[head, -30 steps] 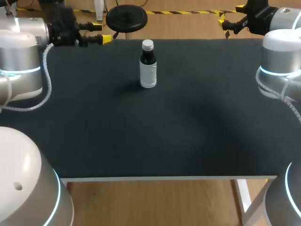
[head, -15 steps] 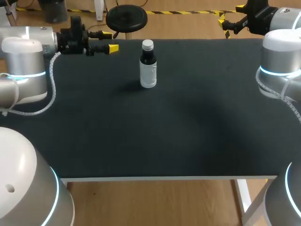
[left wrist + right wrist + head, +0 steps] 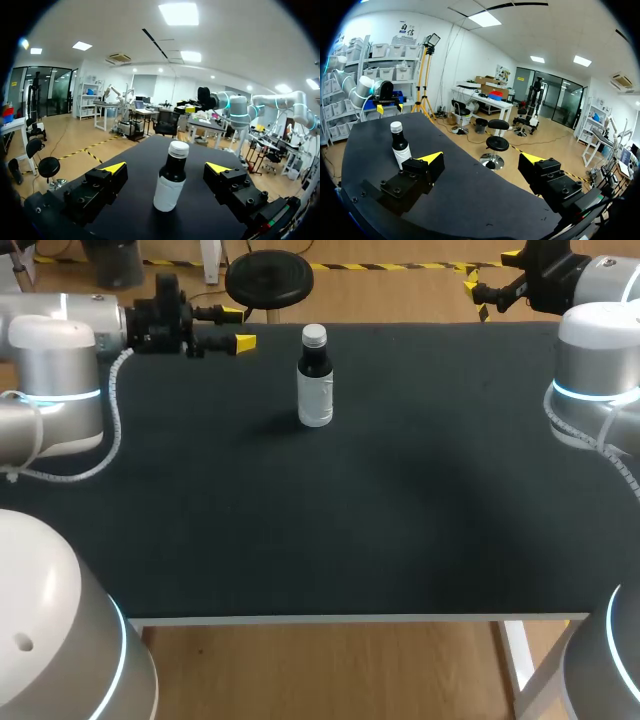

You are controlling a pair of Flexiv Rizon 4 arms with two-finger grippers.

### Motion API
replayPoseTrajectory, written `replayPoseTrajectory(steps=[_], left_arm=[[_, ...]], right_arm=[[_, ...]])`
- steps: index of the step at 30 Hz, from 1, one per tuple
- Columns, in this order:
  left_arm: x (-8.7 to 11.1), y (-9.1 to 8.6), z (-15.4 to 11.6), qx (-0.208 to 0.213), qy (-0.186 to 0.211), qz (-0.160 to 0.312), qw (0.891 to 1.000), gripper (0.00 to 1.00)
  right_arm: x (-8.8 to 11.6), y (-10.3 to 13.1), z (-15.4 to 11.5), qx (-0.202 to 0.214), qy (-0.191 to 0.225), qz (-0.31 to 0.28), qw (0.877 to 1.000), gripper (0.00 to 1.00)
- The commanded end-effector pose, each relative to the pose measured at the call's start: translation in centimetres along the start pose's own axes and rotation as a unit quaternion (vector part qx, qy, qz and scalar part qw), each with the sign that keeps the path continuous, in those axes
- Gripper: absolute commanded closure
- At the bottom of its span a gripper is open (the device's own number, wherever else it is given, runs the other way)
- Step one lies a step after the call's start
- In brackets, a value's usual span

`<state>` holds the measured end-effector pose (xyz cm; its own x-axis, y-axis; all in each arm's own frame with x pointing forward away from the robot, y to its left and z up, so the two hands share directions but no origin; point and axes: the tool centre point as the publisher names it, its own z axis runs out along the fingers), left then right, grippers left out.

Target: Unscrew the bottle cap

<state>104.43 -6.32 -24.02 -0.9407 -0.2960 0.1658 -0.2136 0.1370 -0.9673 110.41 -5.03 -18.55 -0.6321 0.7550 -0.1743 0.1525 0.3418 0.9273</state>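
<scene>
A small dark bottle [image 3: 315, 385] with a white label and a white cap [image 3: 314, 336] stands upright at the back middle of the black table [image 3: 380, 520]. My left gripper [image 3: 238, 329] is open at the table's back left, lower than the cap and a short way to the bottle's left. In the left wrist view the bottle [image 3: 169, 186] stands ahead of the left gripper [image 3: 166, 168], centred between its spread fingers and touching neither. My right gripper [image 3: 490, 282] is open beyond the back right corner. In the right wrist view the bottle [image 3: 400, 145] stands far ahead of the right gripper [image 3: 481, 158], off to one side.
The table's white front edge [image 3: 350, 618] runs across the near side. My left arm's elbow [image 3: 55, 380] hangs over the table's left side. My right arm's elbow [image 3: 595, 380] stands over the right edge.
My left arm has swung right along the back edge, bringing its open gripper closer to the bottle. The right arm and the bottle have not moved.
</scene>
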Motion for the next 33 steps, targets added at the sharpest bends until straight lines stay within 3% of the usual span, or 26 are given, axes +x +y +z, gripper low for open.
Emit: replayPoseTrajectory(steps=[1, 11, 25, 33], left_arm=[[0.0, 0.1, 0.3, -0.001, 0.012, 0.006, 1.000, 0.00], [1.3, 0.7, 3.1, 0.010, 0.078, 0.029, 0.996, 0.00], [1.8, 3.0, 6.6, 0.000, 0.111, 0.043, 0.993, 0.00], [1.7, 3.2, 7.3, 0.012, 0.125, 0.058, 0.990, 0.00]], right_arm=[[0.0, 0.0, 0.0, 0.001, 0.000, 0.000, 1.000, 0.00], [0.0, 0.0, 0.0, 0.001, 0.000, 0.000, 1.000, 0.00], [0.0, 0.0, 0.0, 0.001, 0.000, 0.000, 1.000, 0.00], [0.0, 0.0, 0.0, 0.001, 0.000, 0.000, 1.000, 0.00]])
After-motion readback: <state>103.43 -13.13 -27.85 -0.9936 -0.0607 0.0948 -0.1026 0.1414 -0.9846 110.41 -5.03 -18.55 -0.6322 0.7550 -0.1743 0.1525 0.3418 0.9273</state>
